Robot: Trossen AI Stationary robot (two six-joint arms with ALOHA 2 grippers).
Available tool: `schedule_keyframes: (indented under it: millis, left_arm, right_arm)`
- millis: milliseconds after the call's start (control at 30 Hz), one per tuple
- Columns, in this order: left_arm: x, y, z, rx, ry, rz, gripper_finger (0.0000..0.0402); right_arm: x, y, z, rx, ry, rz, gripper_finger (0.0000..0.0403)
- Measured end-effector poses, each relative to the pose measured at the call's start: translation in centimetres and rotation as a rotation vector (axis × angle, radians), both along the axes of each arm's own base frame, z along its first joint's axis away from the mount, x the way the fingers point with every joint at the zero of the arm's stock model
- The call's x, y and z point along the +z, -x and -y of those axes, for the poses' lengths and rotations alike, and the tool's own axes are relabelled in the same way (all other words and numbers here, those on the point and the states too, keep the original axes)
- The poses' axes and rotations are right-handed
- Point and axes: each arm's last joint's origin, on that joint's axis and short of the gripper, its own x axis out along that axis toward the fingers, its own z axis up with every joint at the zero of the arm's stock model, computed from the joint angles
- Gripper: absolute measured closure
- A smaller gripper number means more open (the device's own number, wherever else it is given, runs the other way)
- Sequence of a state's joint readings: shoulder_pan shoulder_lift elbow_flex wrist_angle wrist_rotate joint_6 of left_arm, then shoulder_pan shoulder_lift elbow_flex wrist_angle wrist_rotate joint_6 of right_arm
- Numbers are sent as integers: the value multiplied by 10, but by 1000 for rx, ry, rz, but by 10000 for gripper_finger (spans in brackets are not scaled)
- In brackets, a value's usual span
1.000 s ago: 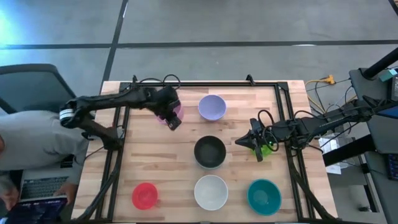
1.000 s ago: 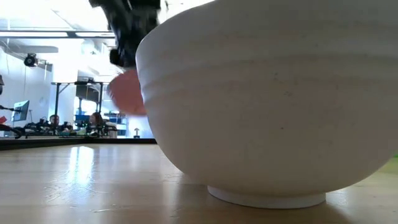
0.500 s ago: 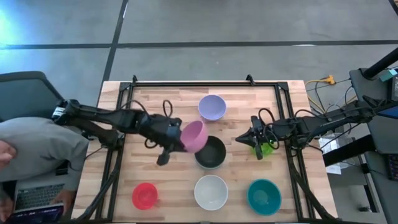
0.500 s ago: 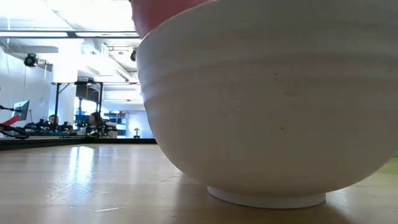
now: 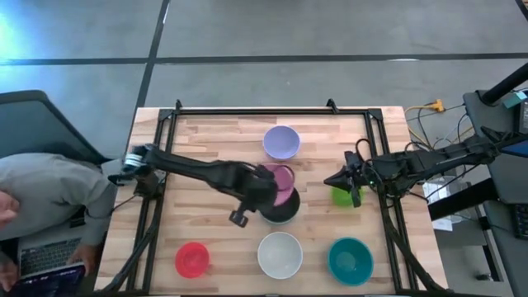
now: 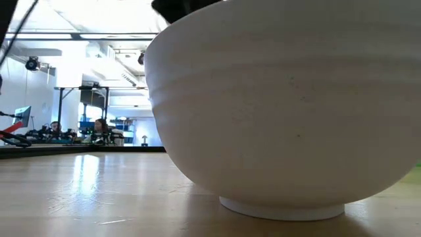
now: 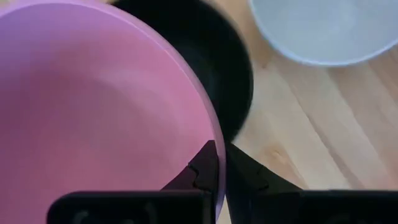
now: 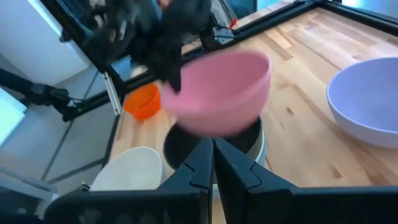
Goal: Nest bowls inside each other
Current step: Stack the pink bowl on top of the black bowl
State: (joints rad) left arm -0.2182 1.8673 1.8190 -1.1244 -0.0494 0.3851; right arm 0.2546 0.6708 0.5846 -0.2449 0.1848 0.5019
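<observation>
Now swung in from the table's far left corner: left gripper (image 5: 266, 191) clenched on pink bowl (image 5: 280, 181), poised just above black bowl (image 5: 282, 208). Right gripper (image 5: 353, 183) pinched shut beside lime green bowl (image 5: 341, 196). Nesting barely begun; lavender bowl (image 5: 281, 142), red, white, teal bowls untouched.

Take the black bowl (image 5: 280, 208) as your centre. Above it is blocked: the left gripper (image 5: 266, 188) is clamped on the pink bowl's (image 5: 279, 178) rim. The left arm bars the approach from the black bowl's left. Just behind sits the lavender bowl (image 5: 281, 142), just in front the white bowl (image 5: 280, 254). To its right you have bare table, up to the right gripper (image 5: 332, 178) by the lime green bowl (image 5: 344, 195). Front-left, towards the red bowl (image 5: 192, 259), is free; the teal bowl (image 5: 350, 260) fills front-right.
</observation>
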Motion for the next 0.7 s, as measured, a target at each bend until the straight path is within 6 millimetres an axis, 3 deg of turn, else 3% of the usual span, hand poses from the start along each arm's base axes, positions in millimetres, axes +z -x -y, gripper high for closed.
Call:
schedule_keyframes:
  millis: [167,300,533,700]
  left_arm:
    - [16,-21,6,-124,-37,63,401]
    - [9,-30,11,-202,-66,23,401]
    - [-8,-27,17,-292,-101,-114,401]
    - [-6,-28,17,-293,-100,-92,401]
  right_arm:
    - [4,11,3,-1,-9,23,394]
    - [6,16,4,-5,-23,31,394]
    - [5,17,4,-6,-24,23,394]
    - [5,17,4,-6,-24,19,394]
